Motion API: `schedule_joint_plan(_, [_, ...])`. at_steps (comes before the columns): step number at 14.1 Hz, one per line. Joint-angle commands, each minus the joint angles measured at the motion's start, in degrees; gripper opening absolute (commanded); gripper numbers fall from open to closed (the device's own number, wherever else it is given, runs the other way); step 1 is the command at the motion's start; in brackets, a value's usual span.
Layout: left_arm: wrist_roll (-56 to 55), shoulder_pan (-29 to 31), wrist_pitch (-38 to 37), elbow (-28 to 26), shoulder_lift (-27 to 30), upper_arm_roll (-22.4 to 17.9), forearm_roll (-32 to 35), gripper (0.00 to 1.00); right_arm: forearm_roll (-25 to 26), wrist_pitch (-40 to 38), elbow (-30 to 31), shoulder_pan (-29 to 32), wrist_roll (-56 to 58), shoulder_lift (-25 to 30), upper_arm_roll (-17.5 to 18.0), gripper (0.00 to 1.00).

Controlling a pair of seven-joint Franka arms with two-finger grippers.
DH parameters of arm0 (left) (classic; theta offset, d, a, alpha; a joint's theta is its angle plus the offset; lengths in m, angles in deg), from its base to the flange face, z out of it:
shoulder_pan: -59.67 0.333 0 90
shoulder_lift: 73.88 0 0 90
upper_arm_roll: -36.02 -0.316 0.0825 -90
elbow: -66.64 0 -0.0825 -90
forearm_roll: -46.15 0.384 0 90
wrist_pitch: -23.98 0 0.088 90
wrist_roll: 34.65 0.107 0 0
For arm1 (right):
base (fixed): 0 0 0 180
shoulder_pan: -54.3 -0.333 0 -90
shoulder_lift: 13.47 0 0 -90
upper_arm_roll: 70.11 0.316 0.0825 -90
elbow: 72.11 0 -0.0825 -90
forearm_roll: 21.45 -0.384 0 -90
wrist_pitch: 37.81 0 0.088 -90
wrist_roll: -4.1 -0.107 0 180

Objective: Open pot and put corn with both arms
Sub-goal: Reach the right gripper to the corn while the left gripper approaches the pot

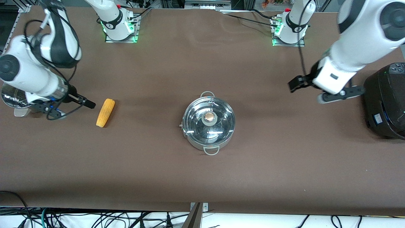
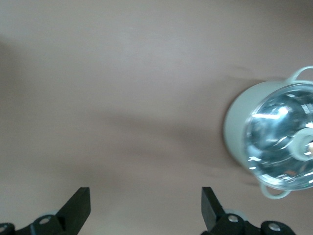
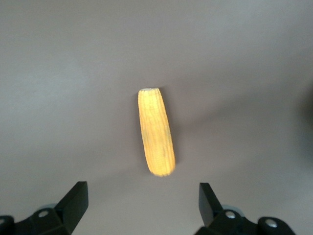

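From the front, the pot [image 1: 209,123] sits mid-surface [image 1: 196,177] with its lid [image 1: 209,120] on; the corn [image 1: 105,112] lies toward my right arm's end. Nothing is done yet. My left pincer [image 1: 295,84] hangs between pot and black cooker [image 1: 386,101].

Left wrist: fingers [image 2: 78,205] spread, empty; pot off to one side.

Right wrist: my right pincer [image 3: 142,205] is released over the corn.

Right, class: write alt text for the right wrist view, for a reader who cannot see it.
A yellow corn cob lies alone on the brown table, untouched. The right gripper hangs open above the table, its two black fingers showing at the picture's edge, apart from the cob.
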Motion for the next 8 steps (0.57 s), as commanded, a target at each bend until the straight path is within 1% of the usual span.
schedule_joint_plan(1, [-10.43,-7.3,5.72,4.69,-7.84,-0.37,-0.95,1.0,0.48,11.9,7.07,-0.95,-2.07,-2.06,-0.25,1.0])
schedule_joint_plan(2, [-13.69,-8.72,8.45,4.87,-9.69,-0.37,-0.95,1.0,0.57,16.12,8.83,-0.95,-2.25,-3.56,-0.34,1.0])
schedule_joint_plan(3, [-16.86,-11.43,10.57,6.09,-12.14,-0.81,-0.87,1.0,0.57,19.21,9.54,-0.95,-2.86,-5.22,-0.34,1.0])
schedule_joint_plan(4, [-20.02,-13.81,11.2,9.67,-15.82,-2.11,-0.78,1.0,0.57,20.46,9.72,-0.95,-3.21,-6.81,-0.43,1.0])
schedule_joint_plan(5, [-21.88,-16.53,11.03,14.23,-19.69,-4.48,-0.95,1.0,0.66,21.26,9.81,-0.95,-3.22,-7.95,-0.52,1.0])
schedule_joint_plan(6, [-23.03,-20.74,10.76,17.58,-23.03,-7.29,-0.95,1.0,1.35,21.79,9.81,-0.95,-3.22,-9.18,-0.52,1.0])
schedule_joint_plan(7, [-24.78,-23.65,10.85,19.7,-25.24,-9.49,-0.95,1.0,2.23,22.31,9.81,-0.86,-3.3,-10.15,-0.69,1.0])
schedule_joint_plan(8, [-27.15,-25.85,10.94,22.68,-27.61,-10.82,-0.95,1.0,2.85,23.28,9.73,-0.77,-3.13,-11.21,-0.69,1.0])
